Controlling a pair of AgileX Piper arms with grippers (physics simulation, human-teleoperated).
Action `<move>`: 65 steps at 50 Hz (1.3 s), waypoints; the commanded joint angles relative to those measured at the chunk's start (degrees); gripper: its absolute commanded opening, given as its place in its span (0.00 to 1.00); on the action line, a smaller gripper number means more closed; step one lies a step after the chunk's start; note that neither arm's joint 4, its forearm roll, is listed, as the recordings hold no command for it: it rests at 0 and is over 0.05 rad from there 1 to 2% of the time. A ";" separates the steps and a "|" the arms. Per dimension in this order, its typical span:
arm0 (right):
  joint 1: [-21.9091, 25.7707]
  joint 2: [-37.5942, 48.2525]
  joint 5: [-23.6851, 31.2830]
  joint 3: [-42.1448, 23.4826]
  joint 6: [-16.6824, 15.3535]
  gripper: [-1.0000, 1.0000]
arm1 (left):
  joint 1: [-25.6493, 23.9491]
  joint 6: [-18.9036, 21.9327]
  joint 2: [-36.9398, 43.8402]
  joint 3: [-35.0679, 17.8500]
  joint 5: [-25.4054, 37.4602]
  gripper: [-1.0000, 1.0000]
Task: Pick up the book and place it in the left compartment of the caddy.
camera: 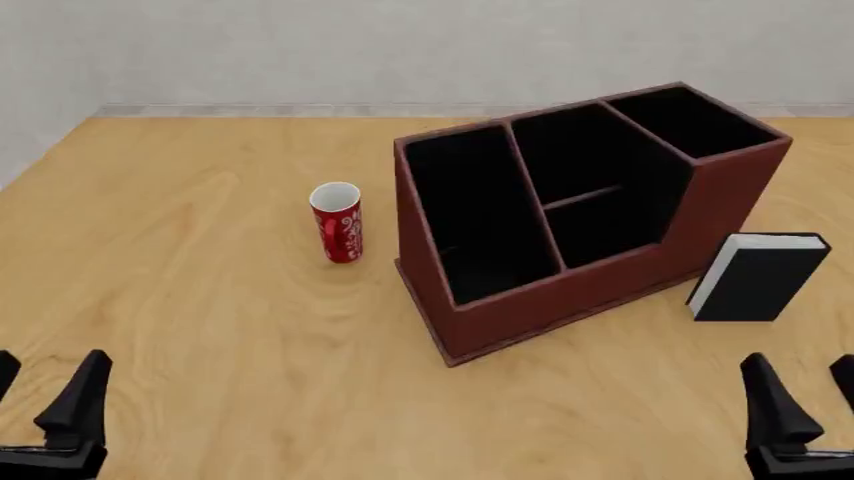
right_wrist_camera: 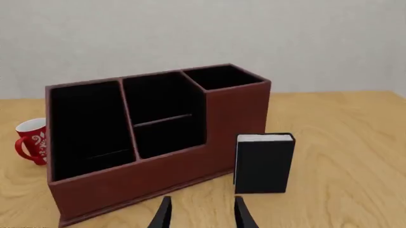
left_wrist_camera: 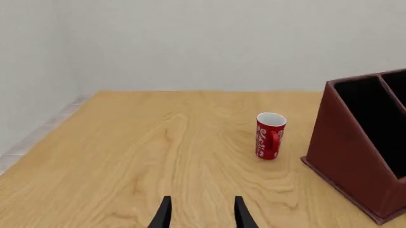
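The black book [camera: 758, 277] with white page edges stands upright on the table just right of the reddish-brown caddy [camera: 561, 302]. The right wrist view shows the book [right_wrist_camera: 264, 164] close ahead, next to the caddy's [right_wrist_camera: 146, 176] front wall. The left compartment [camera: 481, 220] is the long black slot on the caddy's left side, and nothing shows inside it [right_wrist_camera: 85, 128]. My right gripper [camera: 810, 398] is open at the near right, short of the book. My left gripper [camera: 40, 398] is open at the near left, far from both, with its fingers [left_wrist_camera: 163, 214] above bare wood.
A red mug [camera: 338, 222] with a white pattern stands left of the caddy, and both wrist views show the mug [left_wrist_camera: 270, 135] [right_wrist_camera: 32, 141]. The caddy's side wall [left_wrist_camera: 345, 156] is off to the right of my left gripper. The wooden table [camera: 187, 300] ends at a pale wall.
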 commanded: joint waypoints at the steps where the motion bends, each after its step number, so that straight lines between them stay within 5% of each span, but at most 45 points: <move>1: 0.62 -1.21 -1.62 1.42 -1.64 1.00 | -1.21 -1.16 -3.03 2.70 -3.19 1.00; 20: 1.23 -0.31 -2.35 -0.04 -4.48 1.00 | -3.02 -0.91 -2.80 2.16 -2.52 1.00; 32: 2.85 0.75 7.70 -11.57 -16.02 1.00 | -4.07 -1.32 -2.94 0.08 -1.49 1.00; 43: 2.77 8.81 11.30 -18.03 -25.35 1.00 | -5.12 -1.61 -3.06 -0.84 -0.87 1.00; 51: 3.52 17.22 15.51 -23.39 -35.59 1.00 | -5.96 -1.67 -3.08 -1.39 -0.62 1.00; 65: 1.42 26.10 20.44 -27.89 -45.87 1.00 | -7.47 -0.99 -3.07 -2.42 -0.45 1.00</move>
